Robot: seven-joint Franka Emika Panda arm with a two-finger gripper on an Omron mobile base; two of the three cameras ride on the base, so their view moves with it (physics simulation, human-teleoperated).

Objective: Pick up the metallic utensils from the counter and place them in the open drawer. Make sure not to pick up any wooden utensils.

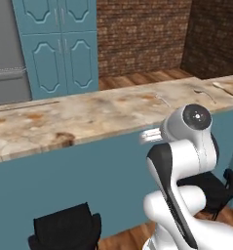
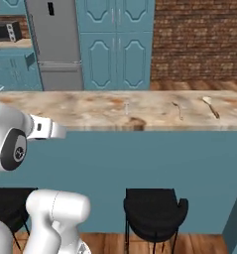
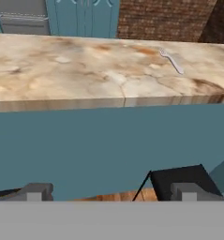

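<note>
- the gripper (image 3: 108, 192) is hanging open and empty, its two fingertips (image 3: 36, 191) standing wide apart at the bottom of the hand view, level with the teal-blue base of the counter (image 3: 62, 79) and below its marbled top.
- a slim silver utensil, probably a fork (image 3: 172, 61), is lying on the counter, above and to the right of the gripper in the hand view, well apart from it.
- the fork's long axis is running diagonally across the slab, one end toward the far edge, the other slanting toward the near edge.
- in the left base view the fork (image 1: 163, 100) is lying just beyond the arm's upper joint; a second thin metal piece, spoon-like (image 1: 204, 94), is sitting further right, and a pale wooden utensil (image 1: 225, 89) beyond that, near the counter's end.
- in the right base view the thin metal piece (image 2: 178, 109) and the wooden utensil (image 2: 210, 106) are lying side by side but apart.
- judging from this, the hand is needing to rise above the slab and travel right, then turn its jaws across the fork's thin shaft.
- the wooden utensil is looking like the one to avoid.
- no brand, label or legible writing is showing anywhere.
</note>
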